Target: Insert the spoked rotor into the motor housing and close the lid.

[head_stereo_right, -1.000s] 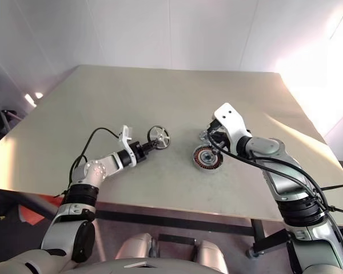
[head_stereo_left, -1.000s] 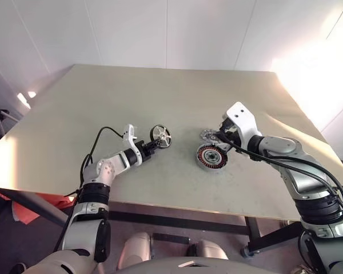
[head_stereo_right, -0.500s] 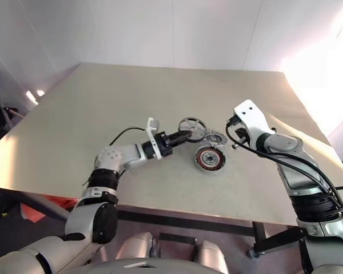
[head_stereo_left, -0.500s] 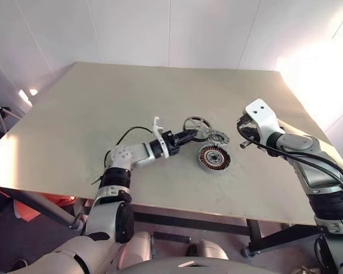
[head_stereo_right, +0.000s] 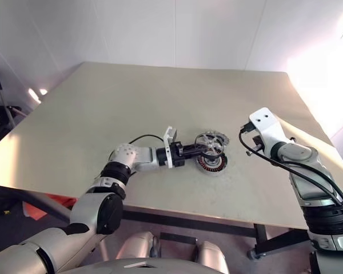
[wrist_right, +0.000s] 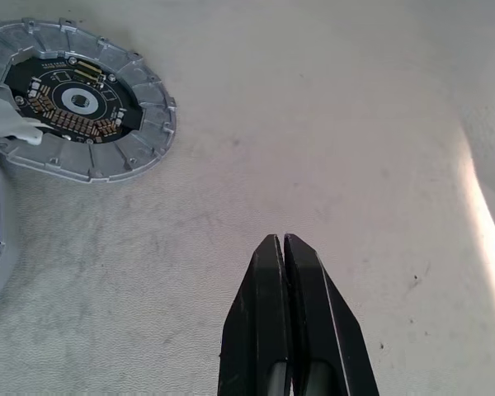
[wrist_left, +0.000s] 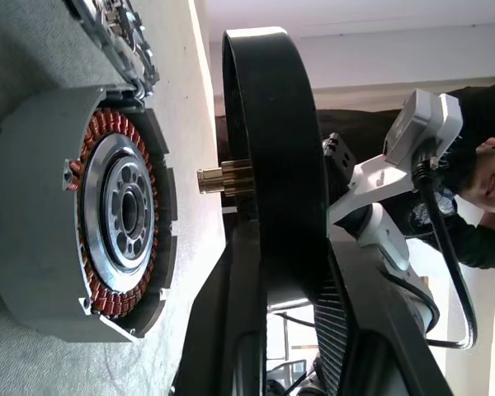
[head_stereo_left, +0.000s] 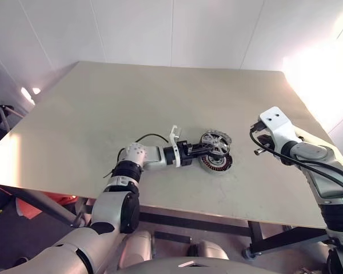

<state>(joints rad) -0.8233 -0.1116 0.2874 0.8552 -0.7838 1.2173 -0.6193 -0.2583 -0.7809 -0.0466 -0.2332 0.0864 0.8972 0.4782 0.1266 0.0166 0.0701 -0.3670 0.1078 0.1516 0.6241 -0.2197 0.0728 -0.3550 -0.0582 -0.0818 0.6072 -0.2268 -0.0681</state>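
Carrying the spoked rotor (wrist_left: 272,157) across the table (head_stereo_left: 103,103), the left gripper (head_stereo_left: 201,149) now holds it edge-on directly over the motor housing (wrist_left: 82,214), fingers pinching the black rim; a second ago it was well to the left. Rotor's brass shaft faces the housing's dark centre but is still apart from it, so insertion is not yet done. Right gripper (wrist_right: 284,247) has drawn back to the right, away from the housing, fingers pressed together, empty. The lid (wrist_right: 78,103) lies flat just beside the housing, circuit side up, untouched. Judgement: alignment looks close; next is seating the shaft squarely.
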